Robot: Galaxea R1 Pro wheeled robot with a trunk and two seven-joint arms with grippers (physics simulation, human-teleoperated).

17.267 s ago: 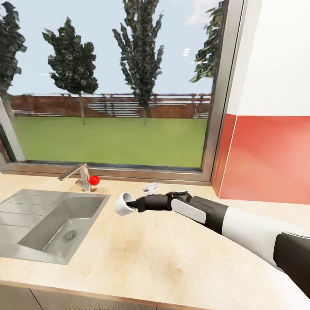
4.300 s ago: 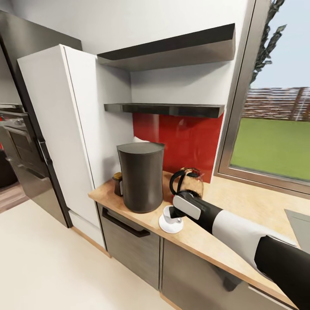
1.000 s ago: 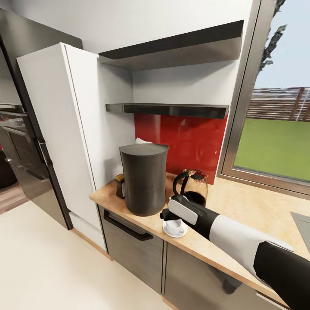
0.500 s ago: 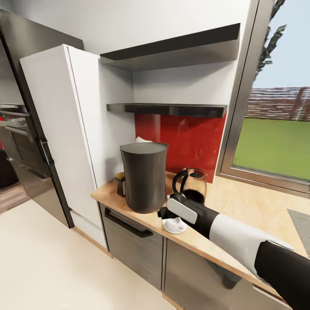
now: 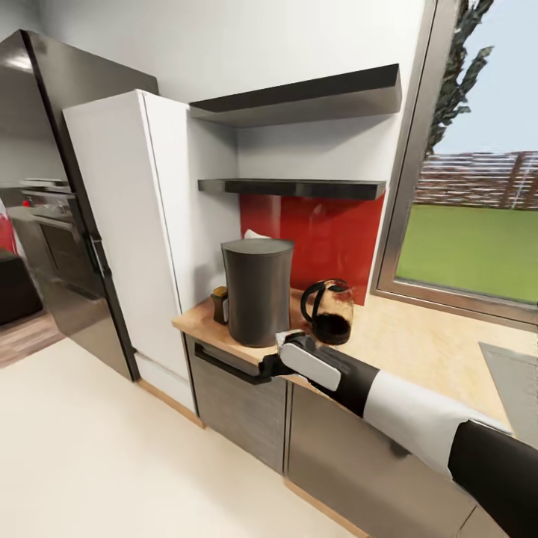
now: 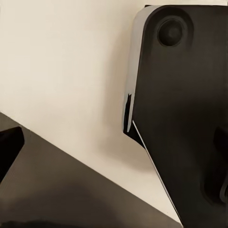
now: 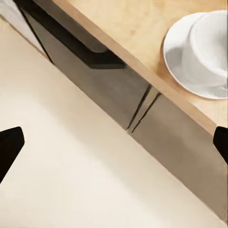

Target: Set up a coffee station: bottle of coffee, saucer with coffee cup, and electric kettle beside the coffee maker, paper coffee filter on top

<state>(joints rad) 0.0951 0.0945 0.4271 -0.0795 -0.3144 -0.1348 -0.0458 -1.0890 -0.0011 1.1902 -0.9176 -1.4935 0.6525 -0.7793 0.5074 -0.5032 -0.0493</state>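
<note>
The dark cylindrical coffee maker [image 5: 258,291] stands on the wooden countertop [image 5: 403,344]. A small coffee bottle [image 5: 219,305] sits beside it toward the cabinet. The glass electric kettle [image 5: 329,310] stands on its window side. A white paper filter [image 5: 254,235] peeks out behind the maker's top. My right gripper [image 5: 270,367] hangs open just off the counter's front edge, its fingers spread wide and empty [image 7: 114,145]. The white coffee cup [image 7: 209,47] sits on the saucer [image 7: 175,52] near that edge; my forearm hides both in the head view. My left gripper's fingertip [image 6: 8,147] points at the floor.
A tall white cabinet [image 5: 127,224] and a dark fridge [image 5: 67,149] stand left of the counter. Two dark shelves [image 5: 299,187] hang above it. A drawer with a black handle [image 7: 80,45] is below the counter. A sink corner [image 5: 515,373] lies at the right.
My right gripper has let go of the cup on the saucer and drawn back off the counter's edge. The whole view has shifted as the camera backed away.
</note>
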